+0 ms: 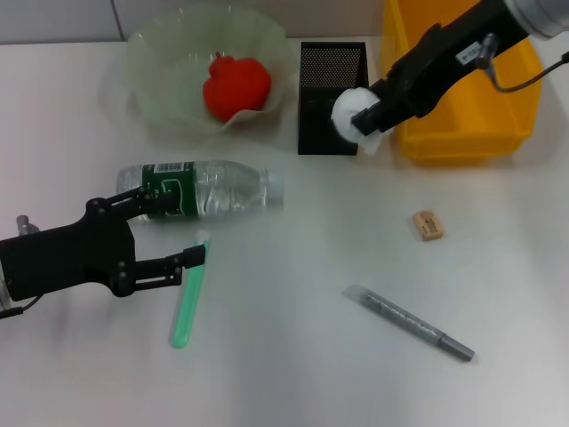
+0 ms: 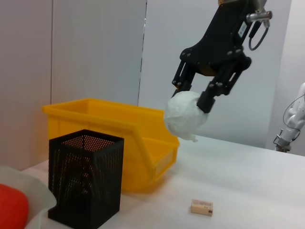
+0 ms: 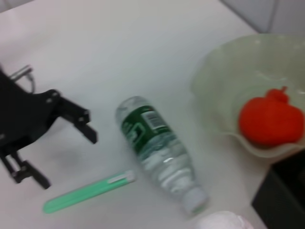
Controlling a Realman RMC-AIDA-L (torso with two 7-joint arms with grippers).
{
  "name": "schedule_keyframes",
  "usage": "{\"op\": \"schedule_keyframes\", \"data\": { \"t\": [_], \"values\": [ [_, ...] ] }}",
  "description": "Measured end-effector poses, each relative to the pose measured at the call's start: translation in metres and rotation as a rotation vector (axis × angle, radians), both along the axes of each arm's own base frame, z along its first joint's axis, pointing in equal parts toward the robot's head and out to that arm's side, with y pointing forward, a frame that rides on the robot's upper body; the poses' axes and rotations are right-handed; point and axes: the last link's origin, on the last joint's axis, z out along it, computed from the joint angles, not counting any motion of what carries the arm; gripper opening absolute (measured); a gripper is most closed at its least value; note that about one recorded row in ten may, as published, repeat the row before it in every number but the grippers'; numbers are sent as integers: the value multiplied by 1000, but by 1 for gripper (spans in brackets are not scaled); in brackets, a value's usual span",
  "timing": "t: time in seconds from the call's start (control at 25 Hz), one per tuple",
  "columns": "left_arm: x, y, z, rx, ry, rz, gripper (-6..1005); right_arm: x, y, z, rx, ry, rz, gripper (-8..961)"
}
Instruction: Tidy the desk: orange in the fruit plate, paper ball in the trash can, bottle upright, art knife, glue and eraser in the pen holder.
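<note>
Paper ball (image 1: 354,114) is what you're on right now: white, crumpled, roughly round w/ a loose flap hanging off one side. It's pinched in the right gripper (image 1: 364,118), jaws closed onto it, held up off the bench (image 1: 293,374). From the head view it sits just beside the black mesh pen holder (image 1: 331,84) and near the yellow bin (image 1: 462,133), but not over the bin's opening yet. Left wrist view confirms it's well above the bench surface.

Progress as you can judge it:
- Fruit: a red-orange fruit (image 1: 235,86) already lies in the pale plate (image 1: 160,89), so that part looks done.
- Ball: picked up, not dropped yet. Yellow bin is presumably your trash can.
- Bottle (image 1: 197,190): lying on its side, cap end toward the right; needs standing up.
- Eraser (image 1: 428,224): on the bench, well apart from the holder.
- Grey knife (image 1: 411,324): flat on the bench, near front.
- Green glue stick (image 1: 189,298): flat on the bench, just beside the left gripper (image 1: 191,262).
- Holder: can't tell if anything's inside.

Left gripper hangs low over the bench near the bottle's base end, jaws apart, nothing held.

So approx. one item done, one mid-carry, four left.
</note>
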Motion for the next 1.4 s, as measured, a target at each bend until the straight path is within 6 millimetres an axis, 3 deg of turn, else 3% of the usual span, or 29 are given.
{"op": "schedule_keyframes", "data": {
  "t": [0.36, 0.76, 1.08, 1.4],
  "values": [
    [7, 7, -1, -1, -2, -22, 823, 25, 13, 34, 144, 64, -98, 454],
    [11, 11, -2, -5, 3, -32, 819, 50, 20, 59, 267, 81, -174, 454],
    [11, 11, -2, -7, 1, -30, 817, 69, 31, 69, 393, 73, -226, 454],
    [11, 12, -2, -7, 2, -28, 814, 82, 45, 64, 501, 103, -265, 454]
  ]
}}
